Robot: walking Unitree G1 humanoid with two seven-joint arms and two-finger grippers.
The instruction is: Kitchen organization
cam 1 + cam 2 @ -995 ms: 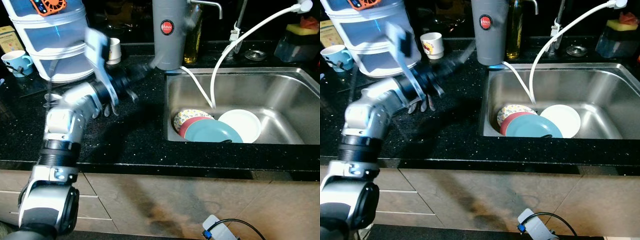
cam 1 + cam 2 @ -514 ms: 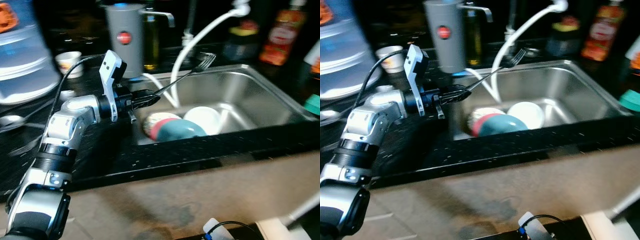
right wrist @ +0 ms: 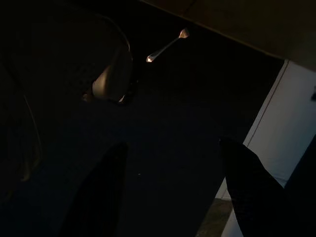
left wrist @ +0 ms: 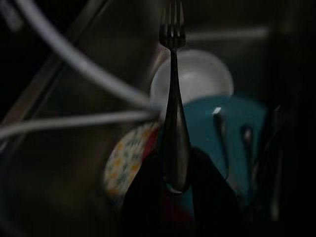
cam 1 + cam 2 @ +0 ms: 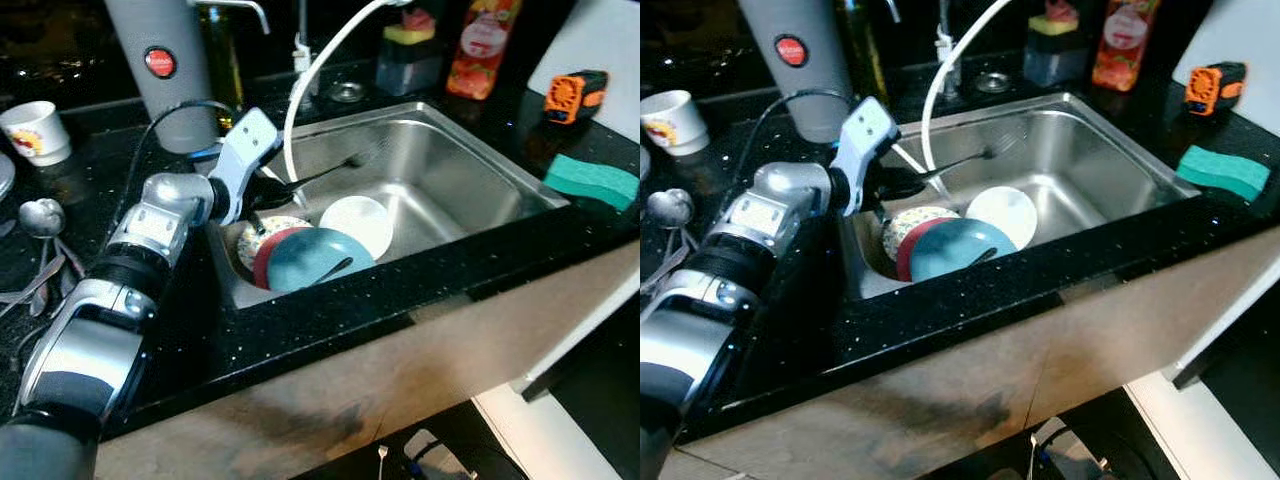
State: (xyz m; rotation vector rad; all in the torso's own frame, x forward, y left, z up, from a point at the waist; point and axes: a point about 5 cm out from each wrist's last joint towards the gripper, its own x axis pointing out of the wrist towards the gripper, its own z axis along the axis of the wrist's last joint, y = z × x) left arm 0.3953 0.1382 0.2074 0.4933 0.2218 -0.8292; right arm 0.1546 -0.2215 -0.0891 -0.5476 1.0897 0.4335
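Observation:
My left gripper (image 5: 270,190) is shut on the handle of a metal fork (image 5: 322,174) and holds it roughly level over the left half of the steel sink (image 5: 470,150), tines pointing to the right. In the left wrist view the fork (image 4: 173,98) runs straight out from the fingers (image 4: 148,197) above the plates. A patterned plate (image 5: 258,228), a red one, a teal plate (image 5: 312,260) and a white plate (image 5: 357,222) lie stacked and overlapping in the basin. My right gripper (image 3: 173,192) hangs open over a dark floor.
A white hose (image 5: 318,70) arcs into the sink beside the fork. A grey canister (image 5: 158,70) and a cup (image 5: 30,130) stand at the back left, with spoons (image 5: 38,218) on the black counter. A green sponge (image 5: 590,178) and an orange tape measure (image 5: 575,92) lie at the right.
The camera has swung, so the whole scene has shifted. My left arm has carried the fork from above the counter to over the sink, closer to the plates.

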